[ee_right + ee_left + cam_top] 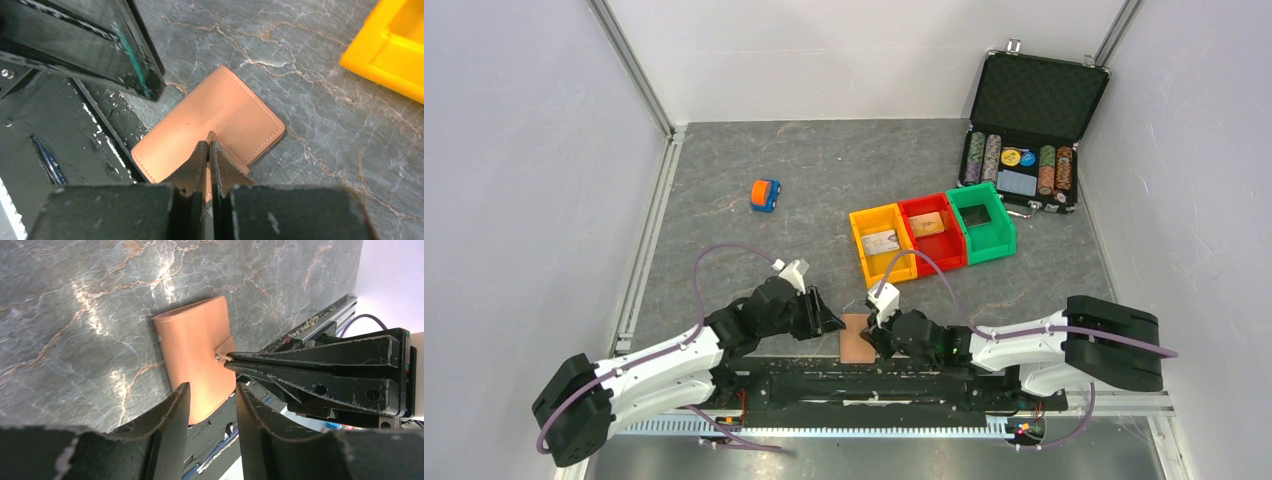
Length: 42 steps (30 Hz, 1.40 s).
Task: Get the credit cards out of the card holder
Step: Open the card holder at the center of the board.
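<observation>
We're on the opening step: card holder (856, 340) lies closed, lower centre of the top view. Our right gripper (209, 146) pinches its clasp tab (226, 347). Left gripper (212, 390) hovers beside, jaws apart, empty. Next we'd unsnap the tab, left pinning the cover.

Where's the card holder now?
Top view: the card holder lies at the table's near edge, between the left gripper and right gripper, which pinches its tab.

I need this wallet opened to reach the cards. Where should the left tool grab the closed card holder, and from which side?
Probably the long edge opposite the clasp tab, approached from the robot's left. The card holder lies flat and closed, the right tool is shut on the tab, and the open left tool is on that free side.
</observation>
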Available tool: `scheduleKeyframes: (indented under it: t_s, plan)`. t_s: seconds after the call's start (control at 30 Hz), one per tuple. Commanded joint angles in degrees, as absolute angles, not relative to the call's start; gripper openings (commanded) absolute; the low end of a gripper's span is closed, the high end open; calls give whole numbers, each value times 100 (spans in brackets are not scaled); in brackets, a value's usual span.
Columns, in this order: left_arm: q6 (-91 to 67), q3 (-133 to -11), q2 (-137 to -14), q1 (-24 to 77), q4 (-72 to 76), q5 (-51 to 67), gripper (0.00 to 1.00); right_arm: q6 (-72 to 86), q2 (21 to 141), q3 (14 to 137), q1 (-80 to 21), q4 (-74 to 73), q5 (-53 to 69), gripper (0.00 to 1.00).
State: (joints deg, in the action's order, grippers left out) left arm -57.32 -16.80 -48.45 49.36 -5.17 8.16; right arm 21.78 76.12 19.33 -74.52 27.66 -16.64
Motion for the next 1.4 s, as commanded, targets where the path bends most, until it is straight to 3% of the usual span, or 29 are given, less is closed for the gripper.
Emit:
scheduleKeyframes:
  t_s: [0.0,0.27,0.63,1.13,1.37]
  plan:
    - [-5722,-1486,-5077,4959,586,1178,43,1896,7734,1934,-7476,3436,-1437,0]
    - [-5845,-1318,-5623,4957,1143,1323,39,2042,7441,1729,-7471,3418,-1744,0]
    - [-5621,-1524,-5617,4957,499,985,58,3207,6387,821,-7471,3049,-3124,1]
    - [-5607,-1591,-5629,4966,474,1066,59,4694,5611,1546,-7469,328,-3544,42]
    - [-5632,-1513,-5699,4966,676,1131,59,4580,5290,1999,-7471,345,-3059,48]
